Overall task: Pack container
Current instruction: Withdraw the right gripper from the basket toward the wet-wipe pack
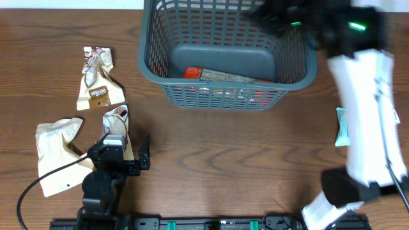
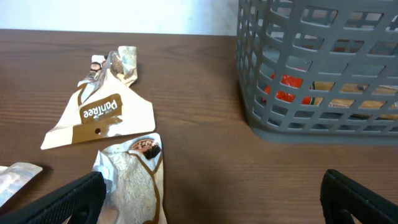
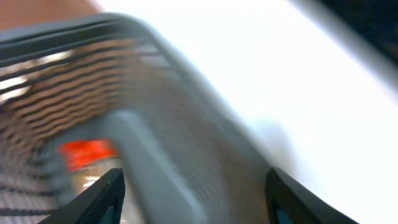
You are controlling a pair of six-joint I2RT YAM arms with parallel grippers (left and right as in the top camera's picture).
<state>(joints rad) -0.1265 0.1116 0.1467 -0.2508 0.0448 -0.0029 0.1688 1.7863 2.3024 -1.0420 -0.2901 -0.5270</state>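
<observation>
A dark wooden table fills the overhead view. At the middle of its far edge stands the big grey basket, upright, with slotted sides and a thick rim. Inside it, red and tan packets lie flat on the solid floor along the near wall, and their colours show through the slots from outside. I cannot tell how many there are. On the table to the left, well apart from the basket, lie three more. A large crumpled beige packet is nearest the left edge, a cream-and-brown packet lies farther back, and a small cream packet sits to their right, partly beneath my left pincer. That pincer hovers low with its jaws spread wide, pinching nothing. A pale green packet lies at the right, partly hidden by my right arm. My right pincer hangs over the basket's far right corner, blurred, its jaws apart with nothing between them.
</observation>
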